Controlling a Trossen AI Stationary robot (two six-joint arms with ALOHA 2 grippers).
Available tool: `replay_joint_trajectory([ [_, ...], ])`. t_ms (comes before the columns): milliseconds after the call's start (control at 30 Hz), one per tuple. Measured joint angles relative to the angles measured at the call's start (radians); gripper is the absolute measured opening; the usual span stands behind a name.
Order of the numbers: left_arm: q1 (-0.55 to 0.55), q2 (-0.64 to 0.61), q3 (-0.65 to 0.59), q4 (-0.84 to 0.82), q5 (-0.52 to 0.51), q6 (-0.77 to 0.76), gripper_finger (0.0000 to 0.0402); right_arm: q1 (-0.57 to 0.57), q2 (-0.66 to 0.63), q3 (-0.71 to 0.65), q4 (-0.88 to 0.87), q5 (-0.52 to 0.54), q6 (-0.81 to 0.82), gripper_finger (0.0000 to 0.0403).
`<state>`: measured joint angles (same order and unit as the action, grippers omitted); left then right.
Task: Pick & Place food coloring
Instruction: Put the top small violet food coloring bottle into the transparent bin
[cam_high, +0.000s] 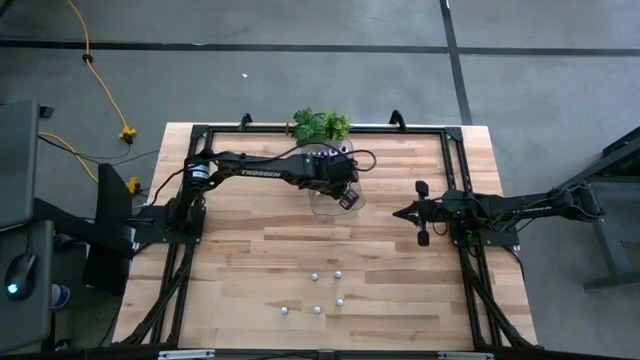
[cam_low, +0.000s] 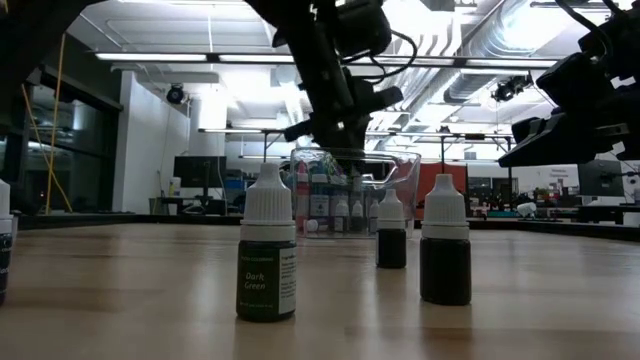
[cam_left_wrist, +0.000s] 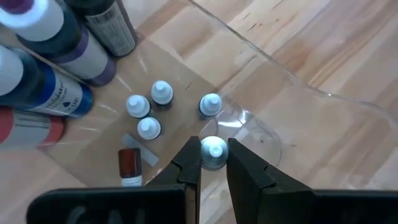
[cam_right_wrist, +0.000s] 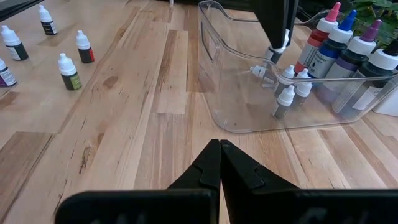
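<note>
Your left gripper (cam_left_wrist: 214, 163) hangs inside the clear tray (cam_right_wrist: 219, 93) at the far middle of the table, its fingers pinching a small white-capped bottle (cam_left_wrist: 213, 151) by the cap. Gripping near the top keeps the fingers clear of the four small bottles (cam_left_wrist: 154, 107) standing just beside it and of the bigger bottles (cam_right_wrist: 348, 56) with blue, pink and purple tops packed at one end of the tray. Whether the pinched bottle rests on the tray floor or is a little above it, you cannot tell; its body is hidden under the cap and fingers. One more small bottle (cam_left_wrist: 129, 165) lies on its side near the gripper. Five loose bottles (cam_high: 322, 292) stand well apart from the tray on the near part of the table, so the job looks partly done. In the low view the nearest one reads "Dark Green" (cam_low: 266, 258); the other labels are too dark to read. Your right gripper (cam_right_wrist: 219, 163) waits over the bare table to the tray's right, fingers pressed together, holding nothing. The plant (cam_high: 320, 125) sits just beyond the tray.
</note>
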<state>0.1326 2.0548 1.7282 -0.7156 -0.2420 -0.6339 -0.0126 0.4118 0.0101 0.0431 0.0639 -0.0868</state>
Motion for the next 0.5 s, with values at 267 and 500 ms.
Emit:
replay_joint_trajectory([
  [267,0.007,0.0,-0.064,0.054,-0.055,-0.03,0.0041,0.0,0.0,0.0,0.0,0.0,0.0,0.0],
  [500,0.012,0.003,-0.09,0.095,-0.057,-0.028,0.0041,0.0,0.0,0.0,-0.001,0.0,0.0,0.0],
])
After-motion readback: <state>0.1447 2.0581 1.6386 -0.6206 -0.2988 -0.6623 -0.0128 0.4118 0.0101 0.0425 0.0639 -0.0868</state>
